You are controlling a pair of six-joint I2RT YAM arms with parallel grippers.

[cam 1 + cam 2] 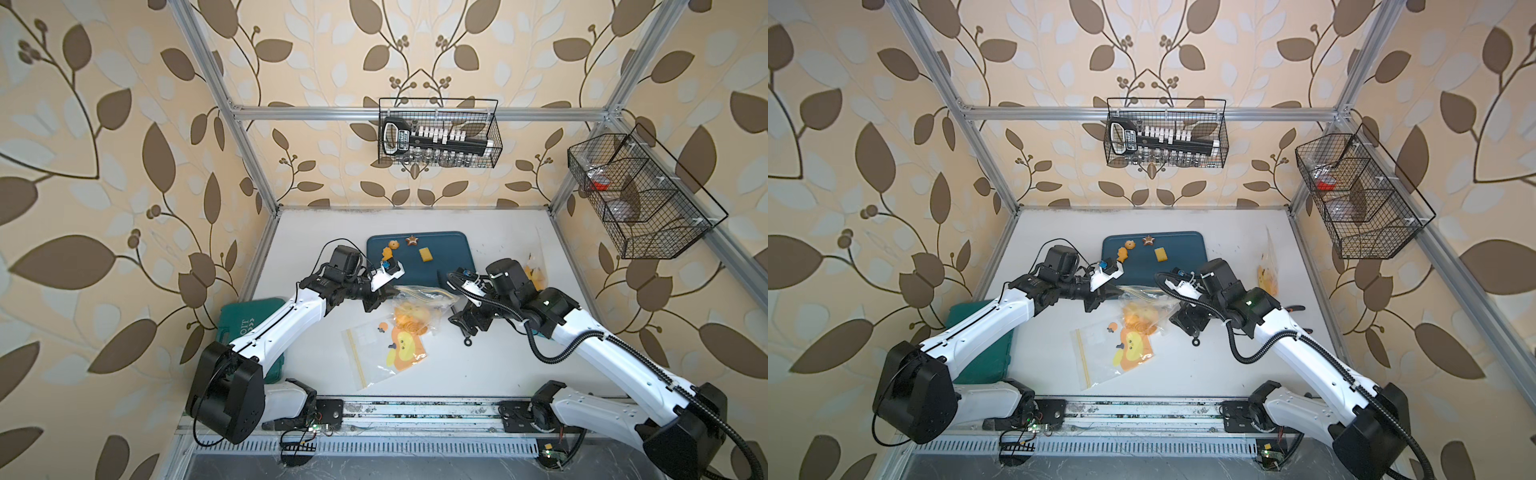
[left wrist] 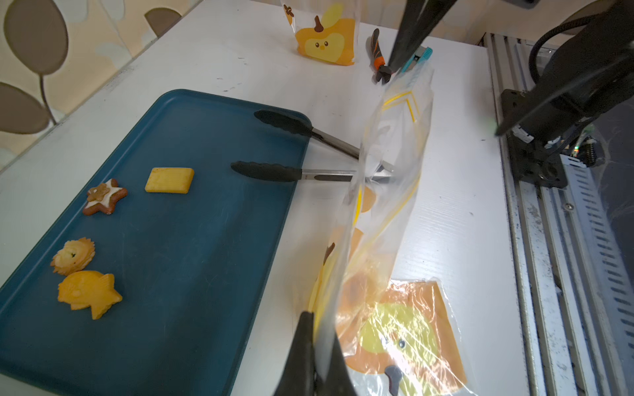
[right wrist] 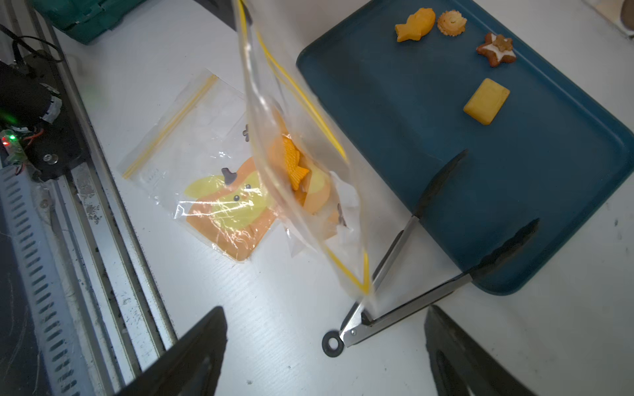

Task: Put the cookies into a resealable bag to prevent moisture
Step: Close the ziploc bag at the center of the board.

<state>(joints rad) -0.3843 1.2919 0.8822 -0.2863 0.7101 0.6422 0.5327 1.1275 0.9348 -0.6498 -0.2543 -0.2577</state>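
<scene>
**On the worktop (image 1: 478, 374): bag held up, four cookies not yet bagged**

The blue tray (image 1: 449, 257) sits centrally toward the back, within both arms' reach. It is judged to be the pick-up area. In front of it, the resealable bag (image 1: 419, 305) is held up by one top corner, presumably to keep its contents from spilling. Its other top corner hangs free. Whether its mouth is open cannot be told. A spare bag (image 1: 374, 357) lies flat on the worktop, partly under it. The tongs (image 3: 411, 305) lie unheld, tips over the tray's near edge and hinge on the worktop. They are judged to be the picking tool. Four cookies (image 2: 169, 180) lie apart on the tray. Several more (image 3: 295, 164), one fish-shaped, sit inside the held bag.

Both arms reach forward and inward, wrists angled down. The left hand (image 2: 319, 329) is closed, pinching the bag's upper edge. The right hand (image 3: 326, 308) hovers above the tongs' hinge end, jaws spread wide, gripping nothing.
</scene>
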